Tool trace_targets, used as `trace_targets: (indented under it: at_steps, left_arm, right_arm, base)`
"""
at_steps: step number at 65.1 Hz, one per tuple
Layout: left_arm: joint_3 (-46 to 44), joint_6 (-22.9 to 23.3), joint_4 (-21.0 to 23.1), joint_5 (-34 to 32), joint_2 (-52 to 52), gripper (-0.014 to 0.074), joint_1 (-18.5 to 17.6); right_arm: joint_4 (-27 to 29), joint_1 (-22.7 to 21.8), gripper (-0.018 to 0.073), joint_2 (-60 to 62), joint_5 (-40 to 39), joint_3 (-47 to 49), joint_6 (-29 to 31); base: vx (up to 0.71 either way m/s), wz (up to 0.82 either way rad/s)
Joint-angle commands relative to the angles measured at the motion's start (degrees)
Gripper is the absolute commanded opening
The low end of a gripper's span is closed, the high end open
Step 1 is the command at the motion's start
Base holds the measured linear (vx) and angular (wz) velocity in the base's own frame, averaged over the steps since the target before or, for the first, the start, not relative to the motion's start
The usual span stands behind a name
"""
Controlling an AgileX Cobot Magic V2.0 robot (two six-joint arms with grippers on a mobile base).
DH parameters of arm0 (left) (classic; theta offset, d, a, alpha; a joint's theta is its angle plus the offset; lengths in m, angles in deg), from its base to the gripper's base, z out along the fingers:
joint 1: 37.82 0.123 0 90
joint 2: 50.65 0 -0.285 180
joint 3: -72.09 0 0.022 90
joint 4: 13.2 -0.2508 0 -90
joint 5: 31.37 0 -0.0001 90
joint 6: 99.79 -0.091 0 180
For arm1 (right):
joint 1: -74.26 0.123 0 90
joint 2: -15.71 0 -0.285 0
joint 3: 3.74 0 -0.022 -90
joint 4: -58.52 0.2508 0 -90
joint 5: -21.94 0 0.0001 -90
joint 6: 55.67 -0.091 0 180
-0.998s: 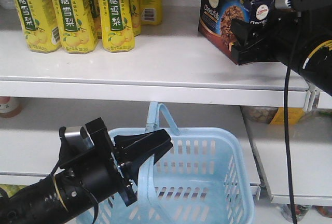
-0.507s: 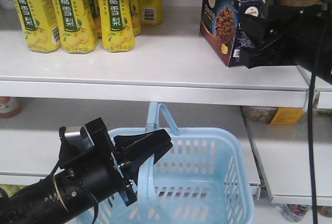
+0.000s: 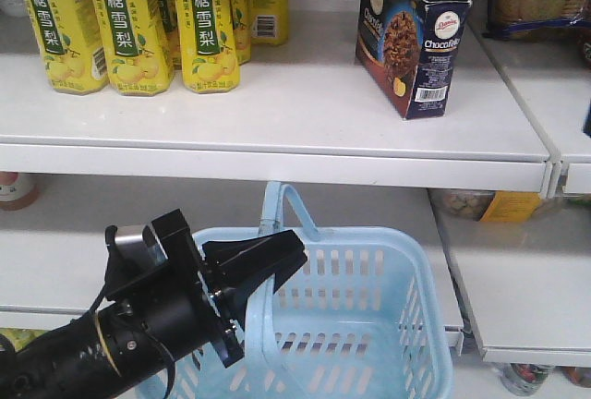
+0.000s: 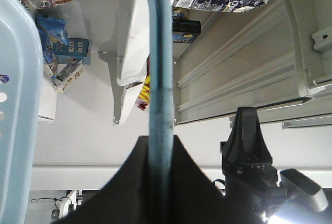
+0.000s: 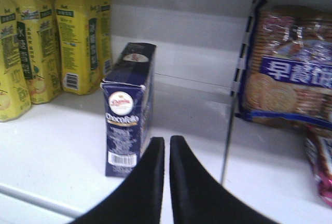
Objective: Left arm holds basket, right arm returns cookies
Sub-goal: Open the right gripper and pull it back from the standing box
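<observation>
The cookies [image 3: 411, 34] are a dark navy Chocofello box standing upright on the top shelf, free of any gripper. In the right wrist view the cookies [image 5: 127, 115] stand just beyond and left of my right gripper [image 5: 166, 140], which is shut with nothing between its fingers. The front view shows only a dark sliver of the right arm at its right edge. My left gripper [image 3: 254, 265] is shut on one hoop handle [image 3: 286, 200] of the light blue basket [image 3: 369, 325], below the shelf. In the left wrist view the handle [image 4: 158, 53] runs up from between the left gripper [image 4: 159, 138] jaws.
Yellow pear drink cartons [image 3: 125, 20] fill the left of the top shelf [image 3: 277, 131]. A bag of round crackers [image 5: 290, 73] lies right of a metal shelf divider [image 5: 233, 110]. A lower shelf [image 3: 517, 297] sits beside the basket.
My right gripper has let go of the cookies and drawn back to the right, almost out of the front view. The box now stands alone on the shelf. The left arm and basket have not moved.
</observation>
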Motion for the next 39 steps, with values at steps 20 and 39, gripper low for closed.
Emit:
trace_targets:
  at_steps: [20, 39]
  left_arm:
    - [-1.72, -0.89, 2.85, -17.29, 1.99, -0.0003, 0.19]
    - [-1.72, -0.89, 2.85, -17.29, 1.99, -0.0003, 0.19]
  right_arm:
    - [-2.81, -0.22, -0.0011, 15.96, 8.42, -0.92, -0.05]
    - [-2.95, -0.22, -0.0008, 32.64, 8.46, -12.80, -0.28]
  base:
    - [0.00, 0.00]
    - [0.00, 0.00]
